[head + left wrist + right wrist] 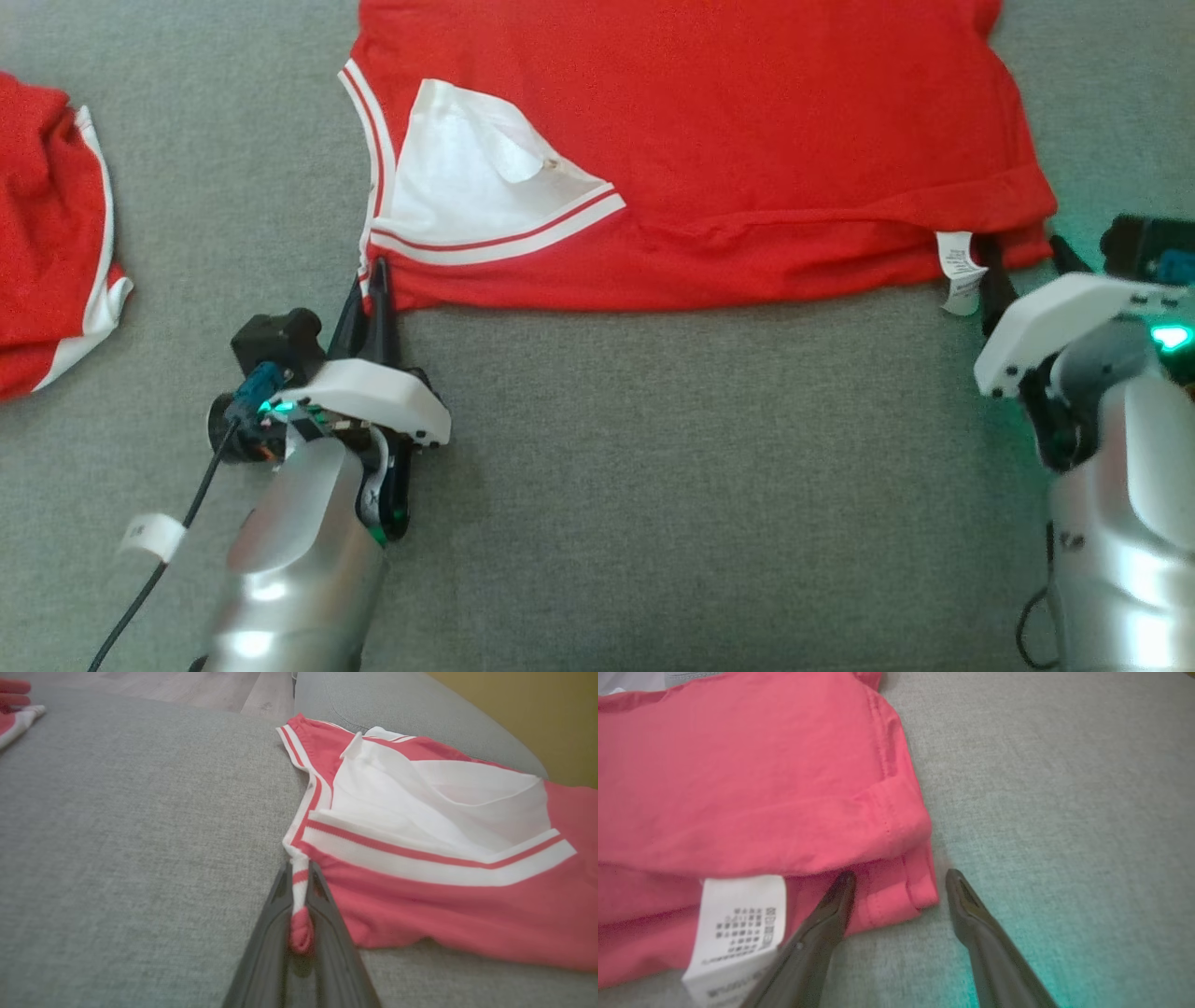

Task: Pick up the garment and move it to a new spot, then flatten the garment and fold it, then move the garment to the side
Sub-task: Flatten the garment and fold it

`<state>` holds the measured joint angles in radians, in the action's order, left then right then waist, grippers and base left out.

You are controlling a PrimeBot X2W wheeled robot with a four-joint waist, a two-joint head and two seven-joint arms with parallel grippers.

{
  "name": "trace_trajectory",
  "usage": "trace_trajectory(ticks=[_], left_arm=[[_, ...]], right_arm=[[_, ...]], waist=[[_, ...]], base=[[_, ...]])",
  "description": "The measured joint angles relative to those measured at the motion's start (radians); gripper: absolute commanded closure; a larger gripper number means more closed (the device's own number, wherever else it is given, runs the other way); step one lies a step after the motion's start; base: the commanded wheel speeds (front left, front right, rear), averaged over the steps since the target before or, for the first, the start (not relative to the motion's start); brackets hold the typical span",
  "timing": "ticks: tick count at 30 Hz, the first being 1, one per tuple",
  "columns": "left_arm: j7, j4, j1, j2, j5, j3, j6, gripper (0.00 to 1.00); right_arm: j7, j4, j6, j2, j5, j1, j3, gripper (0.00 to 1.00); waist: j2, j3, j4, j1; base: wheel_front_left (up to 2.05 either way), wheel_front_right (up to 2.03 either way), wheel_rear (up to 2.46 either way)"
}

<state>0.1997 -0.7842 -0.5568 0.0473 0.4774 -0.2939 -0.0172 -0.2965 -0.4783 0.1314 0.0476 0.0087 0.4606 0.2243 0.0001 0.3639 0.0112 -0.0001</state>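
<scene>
The left gripper (299, 870) pinches a striped corner of the garment (700, 140). The right gripper (900, 877) is wide open, with another corner between its jaws. I think it should squeeze shut next, to pull the garment nearer.

garment (728, 140) flat on grey fabric (653, 467) | your L end effector (377, 278) pinched on near-L corner | your R end effector (1024, 257) spread at tag (960, 271)

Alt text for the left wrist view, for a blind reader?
The left gripper is shut on the striped corner of a red jersey lying on a grey cushion. A white panel with striped trim shows beside the grip; another red garment sits at far left.
</scene>
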Motion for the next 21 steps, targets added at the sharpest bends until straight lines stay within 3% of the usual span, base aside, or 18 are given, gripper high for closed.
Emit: trace_trajectory(ticks=[4,5,6,13,17,21], left_arm=[[0.004,-0.002,-0.003,-0.002,0.011,-0.003,0.01,1.0],[0.005,-0.005,-0.003,-0.001,0.016,-0.003,0.01,1.0],[0.009,-0.008,-0.003,-0.001,0.018,-0.003,0.014,1.0],[0.022,0.025,0.055,0.01,0.048,0.006,0.027,1.0],[-0.007,0.16,0.184,0.058,0.057,0.007,0.033,1.0],[-0.099,0.33,0.334,0.087,0.069,0.002,-0.003,1.0]], right_arm=[[-0.008,-0.043,0.0,0.004,0.005,0.039,0.007,0.0],[-0.007,-0.053,0.0,0.006,0.006,0.042,0.004,0.86],[-0.004,-0.06,0.0,0.008,0.007,0.041,0.003,1.0],[0.034,-0.012,0.0,0.0,0.047,-0.035,-0.013,1.0],[-0.011,0.172,0.0,-0.002,0.089,-0.153,-0.018,1.0],[-0.099,0.319,0.0,-0.004,0.119,-0.279,-0.005,1.0]], waist=[[0.0,-0.002,0.007,0.0001],[0.0,-0.005,0.007,0.0002],[0.0,-0.009,0.007,0.0002],[0.0,-0.064,-0.001,0.0003],[0.0,-0.119,-0.013,0.0002],[0.0,-0.166,-0.019,0.0001]], base=[[0.0,0.0,0.0],[0.0,0.0,0.0],[0.0,0.0,0.0],[0.0,0.0,0.0],[0.0,0.0,0.0],[0.0,0.0,0.0]])
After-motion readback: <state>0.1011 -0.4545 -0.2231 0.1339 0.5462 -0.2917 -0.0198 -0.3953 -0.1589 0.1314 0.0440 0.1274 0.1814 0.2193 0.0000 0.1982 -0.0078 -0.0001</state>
